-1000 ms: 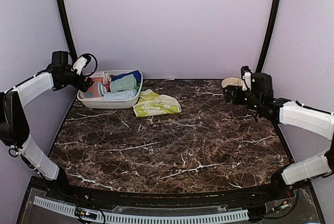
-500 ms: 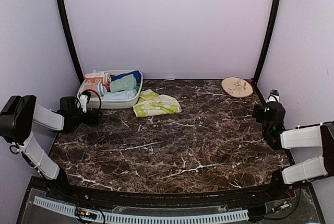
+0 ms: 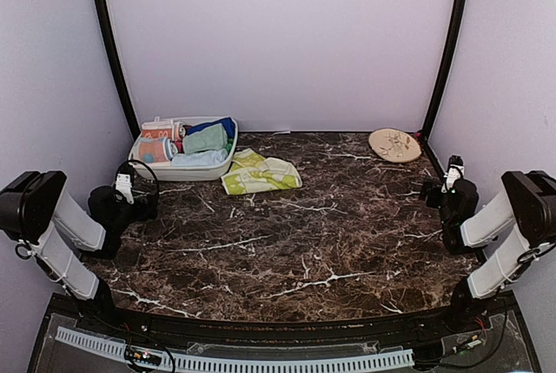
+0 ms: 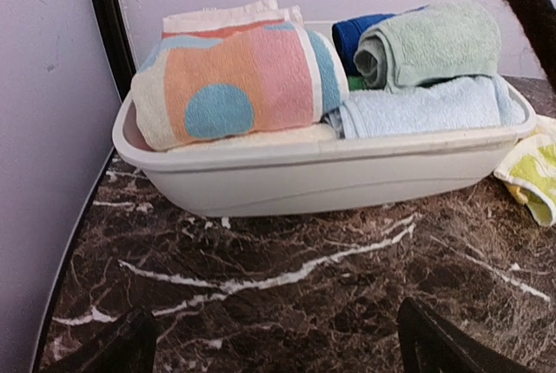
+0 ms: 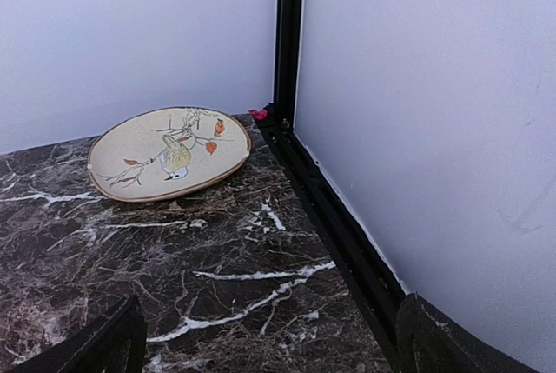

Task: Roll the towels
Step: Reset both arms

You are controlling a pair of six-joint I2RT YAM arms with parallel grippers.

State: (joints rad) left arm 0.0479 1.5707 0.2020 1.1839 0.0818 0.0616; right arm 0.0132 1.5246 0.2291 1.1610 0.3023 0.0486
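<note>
A white tub [image 3: 184, 170] at the back left holds rolled towels: a royal blue one [image 3: 221, 123], a mint green one [image 3: 205, 138], a light blue one [image 4: 426, 105] and an orange-pink patterned one [image 4: 234, 77]. The blue towel [image 4: 358, 32] and the mint one [image 4: 434, 43] lie at the tub's right end. A yellow-green patterned towel [image 3: 259, 173] lies crumpled on the table right of the tub. My left gripper [image 3: 142, 206] is low at the left edge, open and empty [image 4: 278, 356], facing the tub [image 4: 321, 173]. My right gripper [image 3: 434, 190] is low at the right edge, open and empty [image 5: 274, 351].
A round beige plate with a bird pattern [image 3: 393, 143] lies at the back right corner, ahead of the right gripper [image 5: 169, 154]. A black frame post [image 5: 288, 34] and the side wall stand right beside it. The table is dark marble [image 3: 313, 234].
Both arms have drawn back and down from the tub and the plate to low folded poses at the table's left and right edges. The towels have not moved.
</note>
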